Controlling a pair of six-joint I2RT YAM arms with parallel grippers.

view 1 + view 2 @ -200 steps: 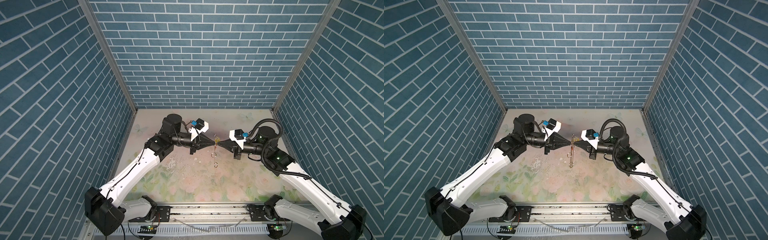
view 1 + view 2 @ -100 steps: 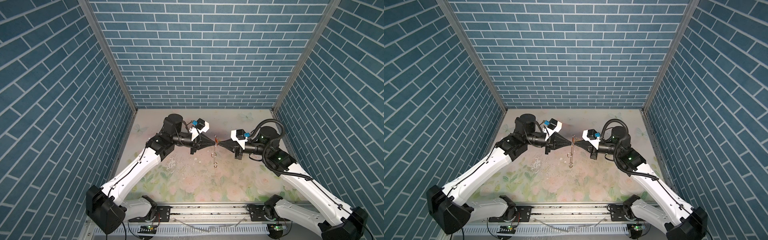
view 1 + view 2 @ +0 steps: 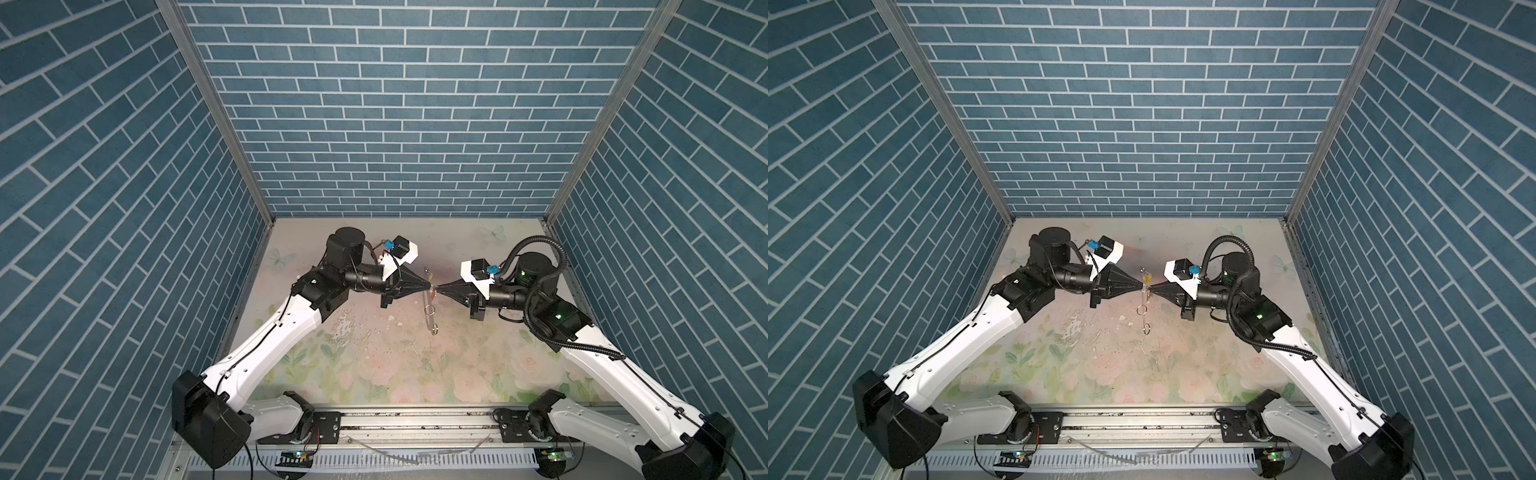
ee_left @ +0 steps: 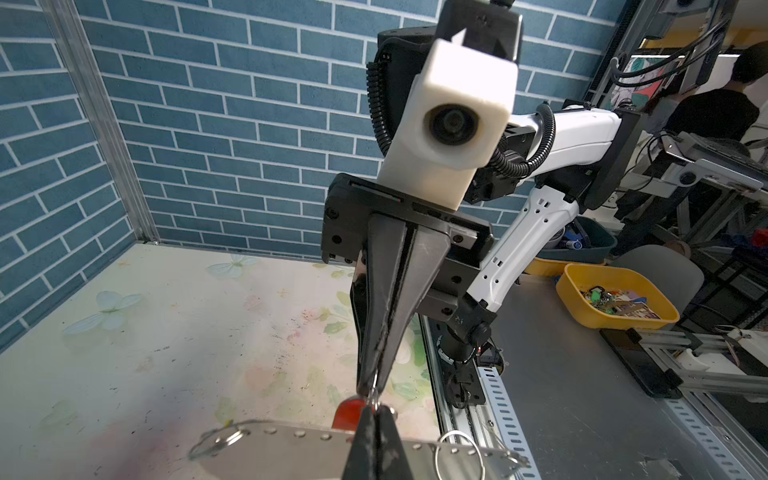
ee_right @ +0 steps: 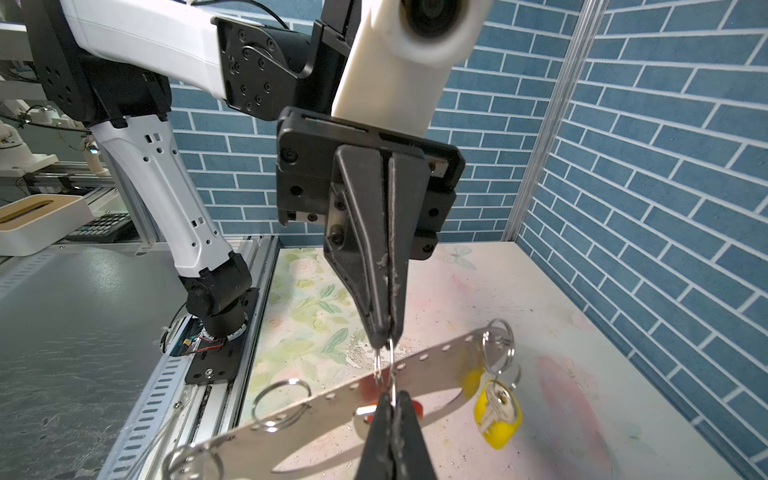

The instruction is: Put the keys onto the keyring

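Your keyring [image 5: 324, 419] is up off the floral table [image 3: 374, 353]. It is a flat strap that looks grey in the wrist views, with a row of small holes along one edge and silver rings through some of them. In both top views it sits just below the middle of the frame, seen edge-on as a thin line [image 3: 1144, 309] running down the frame from the spot where your two arms meet.

The yellow-tag key [image 5: 496, 411] dangles from rings at one end of the strap. In a top view that is the upper end, just above the gripper tips. The red-tag key [image 4: 348, 412] shows only as a red blob tucked right behind your right gripper's tip. You can't tell from here whether it is threaded onto anything.

Now the pinch. Your left gripper [image 3: 429, 284] comes in from the left and your right gripper [image 3: 439, 287] from the right, nose to nose at frame centre. Both pairs of jaws are pressed together, each clamped on the same small wire ring [image 5: 384, 365] from opposite sides. That ring crosses the holed edge of the strap, between the two tips.

Two more empty rings [image 5: 282, 395] sit farther along the strap, away from the yellow tag. Blue brick walls [image 3: 395, 124] close in the back and both sides.
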